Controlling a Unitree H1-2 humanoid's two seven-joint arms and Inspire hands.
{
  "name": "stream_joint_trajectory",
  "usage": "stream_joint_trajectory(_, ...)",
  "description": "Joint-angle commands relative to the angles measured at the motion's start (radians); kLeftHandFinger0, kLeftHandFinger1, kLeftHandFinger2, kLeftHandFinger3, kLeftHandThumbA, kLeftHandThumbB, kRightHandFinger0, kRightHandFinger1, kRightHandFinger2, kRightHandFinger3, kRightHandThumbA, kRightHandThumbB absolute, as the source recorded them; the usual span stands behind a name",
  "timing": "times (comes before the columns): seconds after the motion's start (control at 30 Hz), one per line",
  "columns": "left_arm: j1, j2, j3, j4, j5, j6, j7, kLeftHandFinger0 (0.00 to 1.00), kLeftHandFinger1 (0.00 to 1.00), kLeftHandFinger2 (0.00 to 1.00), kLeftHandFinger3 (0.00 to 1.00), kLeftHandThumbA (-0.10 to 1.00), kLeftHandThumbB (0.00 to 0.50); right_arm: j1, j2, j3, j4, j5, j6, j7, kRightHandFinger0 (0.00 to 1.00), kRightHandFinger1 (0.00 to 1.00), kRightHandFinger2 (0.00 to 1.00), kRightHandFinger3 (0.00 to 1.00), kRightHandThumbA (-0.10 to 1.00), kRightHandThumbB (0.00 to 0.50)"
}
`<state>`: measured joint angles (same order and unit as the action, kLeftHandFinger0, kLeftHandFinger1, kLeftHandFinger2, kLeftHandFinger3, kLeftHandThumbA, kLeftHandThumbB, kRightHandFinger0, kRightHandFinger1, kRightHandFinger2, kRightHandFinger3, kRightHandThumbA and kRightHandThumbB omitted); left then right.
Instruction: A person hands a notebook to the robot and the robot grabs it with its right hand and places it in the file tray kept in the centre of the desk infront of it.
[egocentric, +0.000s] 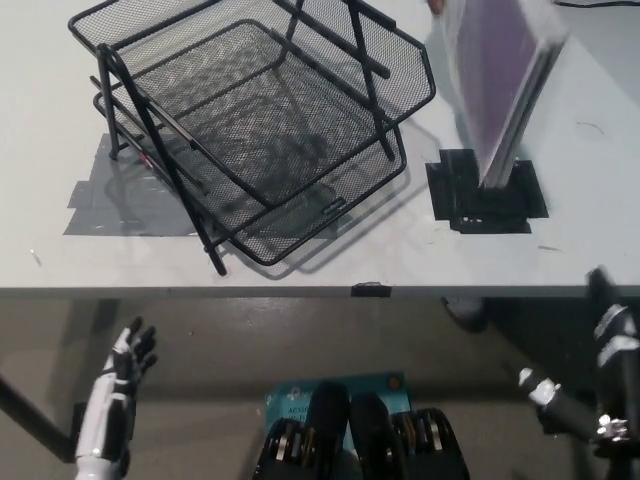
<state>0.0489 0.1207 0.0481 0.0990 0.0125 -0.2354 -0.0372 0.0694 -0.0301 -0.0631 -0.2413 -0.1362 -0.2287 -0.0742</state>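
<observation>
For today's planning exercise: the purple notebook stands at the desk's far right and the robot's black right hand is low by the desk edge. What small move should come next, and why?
Probably raise the right hand toward the notebook: it holds nothing yet, and the file tray is bare.

A black mesh file tray (260, 120), two tiers, sits on the white tabletop (560, 250) ahead of me. To its right a purple notebook (500, 70) stands nearly upright, blurred, its lower edge over a black tape patch (487, 195). My white left hand (128, 362) hangs below the tabletop edge, fingers apart. My black right hand (600, 380) waits low at right, also spread and holding nothing.
</observation>
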Motion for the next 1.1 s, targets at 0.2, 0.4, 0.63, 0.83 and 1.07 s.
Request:
stream_joint_trajectory(0.2, 0.088, -0.001, -0.049, -0.039, 0.078, -0.075, 0.012, 1.00, 1.00, 1.00, 1.00, 1.00, 0.391, -0.177, -0.002, -0.050, -0.122, -0.069, 0.204, -0.021, 1.00, 1.00, 1.00, 1.00, 1.00, 0.430)
stream_joint_trajectory(0.4, 0.088, 0.007, -0.039, -0.024, 0.080, -0.088, 0.013, 1.00, 1.00, 1.00, 1.00, 1.00, 0.414, -0.303, 0.008, -0.039, -0.078, -0.078, 0.281, -0.021, 1.00, 1.00, 1.00, 1.00, 1.00, 0.481)
stream_joint_trajectory(0.63, 0.107, 0.012, -0.044, -0.027, 0.101, -0.090, 0.011, 1.00, 1.00, 1.00, 1.00, 1.00, 0.407, -0.393, 0.012, -0.005, 0.017, -0.119, 0.319, -0.028, 1.00, 1.00, 1.00, 1.00, 1.00, 0.403)
stream_joint_trajectory(0.83, 0.111, 0.017, -0.039, -0.027, 0.111, -0.091, 0.014, 1.00, 1.00, 1.00, 1.00, 1.00, 0.421, -0.503, 0.004, -0.003, 0.159, -0.116, 0.318, -0.043, 1.00, 1.00, 1.00, 1.00, 1.00, 0.331)
stream_joint_trajectory(1.07, 0.114, 0.020, -0.035, -0.036, 0.115, -0.098, 0.014, 1.00, 1.00, 1.00, 1.00, 1.00, 0.432, -0.620, -0.008, -0.021, 0.309, -0.122, 0.319, -0.076, 1.00, 1.00, 1.00, 1.00, 1.00, 0.368)
